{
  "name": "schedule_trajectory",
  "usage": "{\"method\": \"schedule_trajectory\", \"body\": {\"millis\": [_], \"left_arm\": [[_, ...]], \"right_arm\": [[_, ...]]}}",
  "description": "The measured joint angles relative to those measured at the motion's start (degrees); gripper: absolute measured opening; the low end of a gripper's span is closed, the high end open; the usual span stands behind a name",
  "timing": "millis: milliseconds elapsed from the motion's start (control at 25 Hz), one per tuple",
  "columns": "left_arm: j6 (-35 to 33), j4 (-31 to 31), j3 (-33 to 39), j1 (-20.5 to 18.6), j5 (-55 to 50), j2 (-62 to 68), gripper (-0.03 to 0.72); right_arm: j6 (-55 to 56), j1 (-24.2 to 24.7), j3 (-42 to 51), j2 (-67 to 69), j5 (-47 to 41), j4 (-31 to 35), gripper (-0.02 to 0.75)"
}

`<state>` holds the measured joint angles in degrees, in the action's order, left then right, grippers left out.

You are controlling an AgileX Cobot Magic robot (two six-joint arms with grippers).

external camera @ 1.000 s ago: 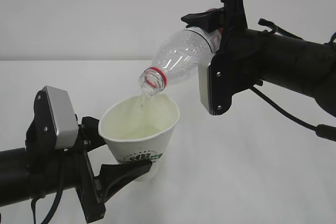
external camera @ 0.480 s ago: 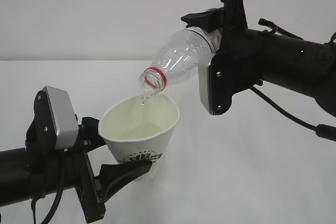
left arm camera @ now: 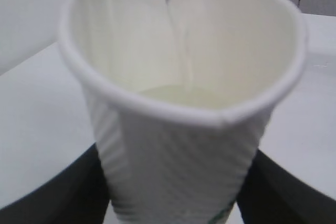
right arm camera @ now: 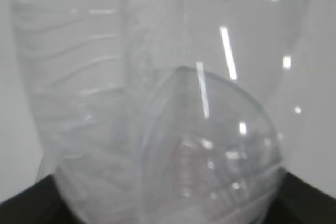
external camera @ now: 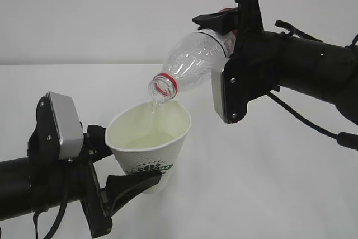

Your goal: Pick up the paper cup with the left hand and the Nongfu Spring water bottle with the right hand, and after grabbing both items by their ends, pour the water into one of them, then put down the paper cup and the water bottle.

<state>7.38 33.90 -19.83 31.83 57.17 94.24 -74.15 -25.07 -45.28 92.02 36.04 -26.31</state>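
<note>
While water [left arm camera: 178,40] pours, a white table [external camera: 268,183] meets a grey wall [external camera: 112,9].

white paper cup [external camera: 150,141], clear red-ringed bottle [external camera: 187,66]

Bright, even light; both wrist views blurred, streaky glare on plastic.

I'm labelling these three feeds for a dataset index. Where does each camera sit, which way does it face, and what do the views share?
Exterior view: above the raised objects, facing a white wall; shows both arms, the left hand around the paper cup and the right hand tilting the Nongfu Spring water bottle.
Left wrist view: just behind the cup, its fingers at the bottom corners.
Right wrist view: pressed against the bottle.
Shared: exterior and left wrist views both show the water streaming into the cup.
</note>
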Motion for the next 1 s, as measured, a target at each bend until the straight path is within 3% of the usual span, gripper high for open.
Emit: {"method": "schedule_trajectory", "body": {"millis": [1000], "left_arm": [[0.0,0.0,0.0,0.0,-0.1,0.0,0.501]], "right_arm": [[-0.9,0.0,0.0,0.0,0.1,0.1,0.504]]}}
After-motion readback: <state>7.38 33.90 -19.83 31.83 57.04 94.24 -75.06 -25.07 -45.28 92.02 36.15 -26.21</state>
